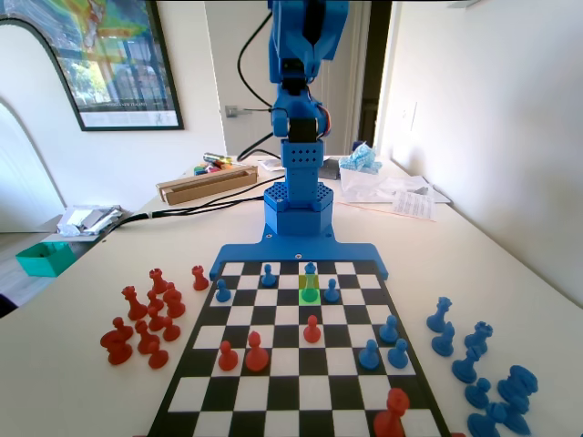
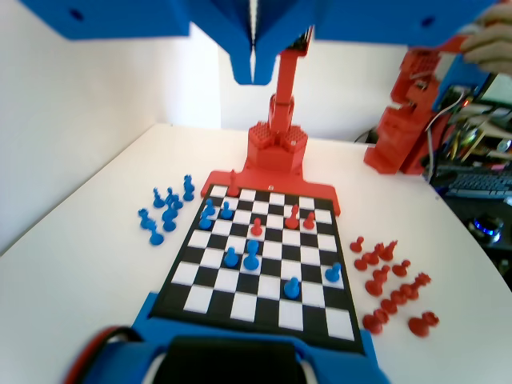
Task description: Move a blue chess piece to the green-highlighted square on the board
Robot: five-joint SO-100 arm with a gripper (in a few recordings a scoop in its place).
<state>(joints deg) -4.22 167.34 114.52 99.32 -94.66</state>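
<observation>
Fixed view: blue chess piece (image 1: 310, 289) on green-highlighted square (image 1: 310, 296), board's (image 1: 301, 401) far end; spare pieces (image 1: 148, 314) on table (image 1: 82, 364) both sides

Red pieces (image 1: 146, 319) off-board on table (image 1: 82, 364); framed poster (image 1: 100, 59) on wall.

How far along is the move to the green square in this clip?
It looks done: a blue chess piece stands on the green-highlighted square near the far end of the board in the fixed view. Nothing is in hand: the gripper is raised high above the board in the wrist view, its jaws together with nothing between them. Nothing obvious is left, beyond perhaps parking the arm.
</observation>
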